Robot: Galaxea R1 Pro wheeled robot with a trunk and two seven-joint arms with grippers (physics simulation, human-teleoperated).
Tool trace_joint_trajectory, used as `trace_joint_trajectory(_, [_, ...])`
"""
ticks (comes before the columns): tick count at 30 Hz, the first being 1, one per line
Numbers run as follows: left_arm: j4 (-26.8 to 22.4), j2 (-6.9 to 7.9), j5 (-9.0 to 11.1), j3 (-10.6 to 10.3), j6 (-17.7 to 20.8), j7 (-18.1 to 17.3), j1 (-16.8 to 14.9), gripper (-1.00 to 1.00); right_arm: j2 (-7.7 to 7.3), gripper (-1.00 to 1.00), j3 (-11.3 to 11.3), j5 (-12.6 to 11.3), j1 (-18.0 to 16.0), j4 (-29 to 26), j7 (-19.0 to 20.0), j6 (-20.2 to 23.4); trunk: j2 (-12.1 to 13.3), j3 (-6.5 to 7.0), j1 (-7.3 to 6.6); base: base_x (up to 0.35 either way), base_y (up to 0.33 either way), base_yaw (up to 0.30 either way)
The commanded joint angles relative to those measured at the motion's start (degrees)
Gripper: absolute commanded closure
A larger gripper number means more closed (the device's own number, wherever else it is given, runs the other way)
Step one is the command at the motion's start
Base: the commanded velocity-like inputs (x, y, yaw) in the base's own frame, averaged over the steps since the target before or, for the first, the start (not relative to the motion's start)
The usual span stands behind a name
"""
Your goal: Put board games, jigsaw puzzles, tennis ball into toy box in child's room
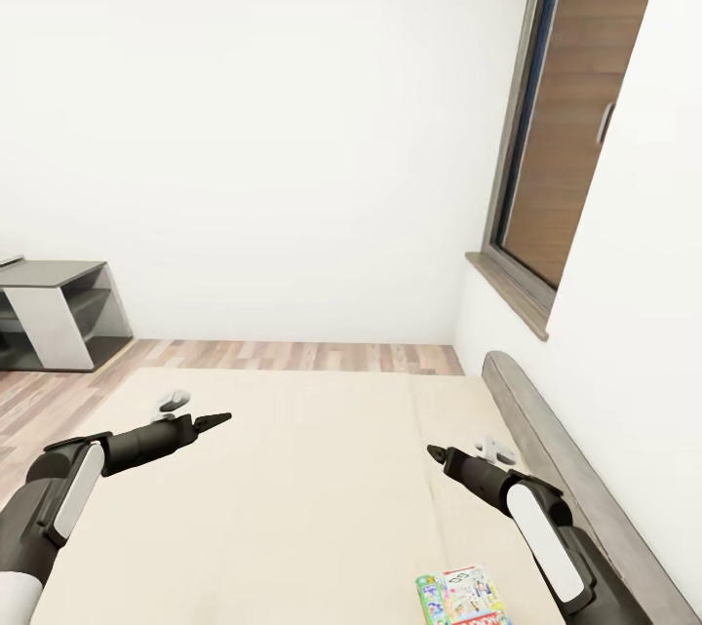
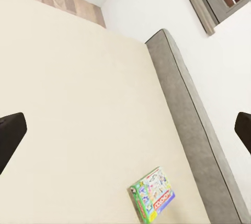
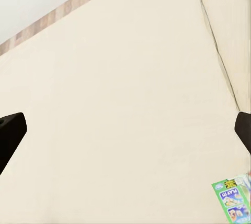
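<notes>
I face the bed (image 1: 292, 508), a wide beige sheet with a dark grey headboard (image 1: 561, 454) along its right side. One white-and-green board game (image 1: 460, 598) lies flat on the sheet near the bottom edge of the head view, close to the headboard. It also appears in the left wrist view as the board game (image 2: 152, 195) and, cut off by the frame edge, in the right wrist view (image 3: 235, 204). My left gripper (image 1: 219, 420) hovers open over the bed's left part. The right gripper (image 1: 436, 454) hovers open above and beyond the game box. Both hold nothing.
A low dark-grey shelf unit with a white panel (image 1: 58, 313) stands against the wall at far left. Wood-plank floor (image 1: 292, 354) runs beyond the bed. A tall dark-framed window (image 1: 575, 118) sits in the right wall above the headboard.
</notes>
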Motion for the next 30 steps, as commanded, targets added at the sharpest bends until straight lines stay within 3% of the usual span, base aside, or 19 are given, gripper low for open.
trace_joint_trajectory(1, [0.0,-0.01,0.1,0.1,0.3,-0.1,0.0,-1.0,-0.06,-1.0,0.1,-0.6,0.0,-0.1,-0.5,0.1,-0.1,-0.08,0.03,0.0,-0.16,0.0])
trace_joint_trajectory(14, [0.0,-0.01,0.1,0.0,0.3,-0.1,0.0,-1.0,-0.06,-1.0,0.1,-0.6,0.0,-0.1,-0.5,0.1,-0.1,-0.08,0.03,-0.027,-0.161,0.0])
trace_joint_trajectory(30, [0.0,-0.01,0.1,0.0,0.3,-0.1,0.0,-1.0,-0.06,-1.0,0.1,-0.6,0.0,-0.1,-0.5,0.1,-0.1,-0.08,0.03,-0.005,-0.037,0.0])
